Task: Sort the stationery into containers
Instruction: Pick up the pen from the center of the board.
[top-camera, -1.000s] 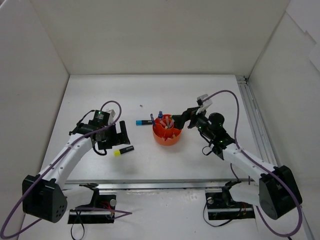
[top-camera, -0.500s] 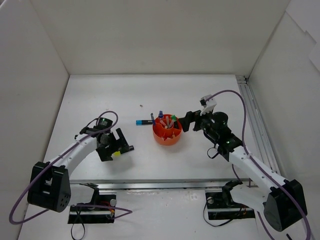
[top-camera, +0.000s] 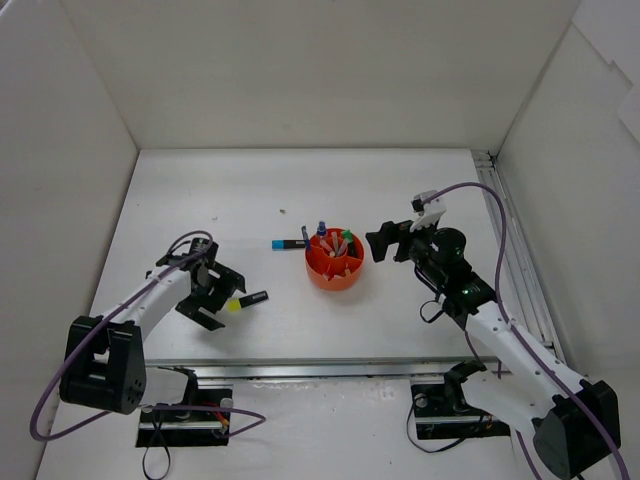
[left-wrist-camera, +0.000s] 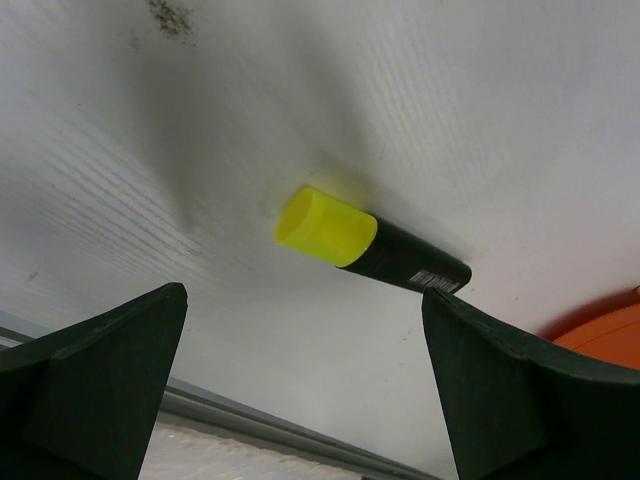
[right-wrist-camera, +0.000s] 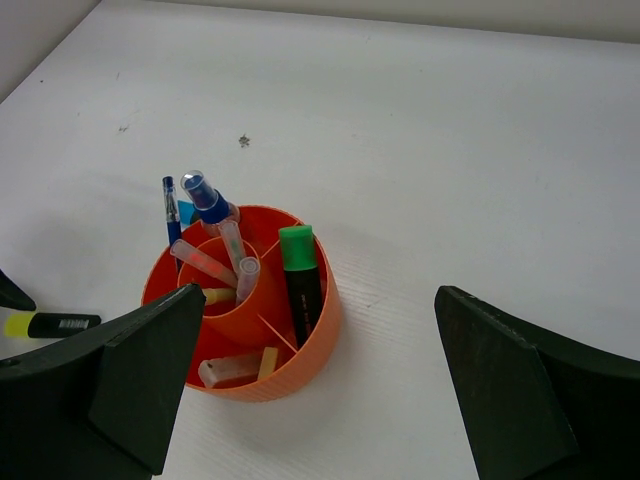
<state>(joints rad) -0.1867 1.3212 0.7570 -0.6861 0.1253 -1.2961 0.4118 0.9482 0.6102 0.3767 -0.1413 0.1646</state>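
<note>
The left gripper (top-camera: 213, 297), jaws spread wide and empty, is hanging low just left of one yellow-capped highlighter (top-camera: 247, 300), which is lying flat, long axis left-to-right, cap toward the jaws. One blue-capped highlighter (top-camera: 288, 244) is lying likewise, cap left, near the orange tub (top-camera: 325, 278). The tub is holding one green-capped highlighter (right-wrist-camera: 300, 275) cap-up, plus pens and erasers too crowded to count. The right gripper (top-camera: 381, 242), also wide and empty, is hovering just right of it.
</note>
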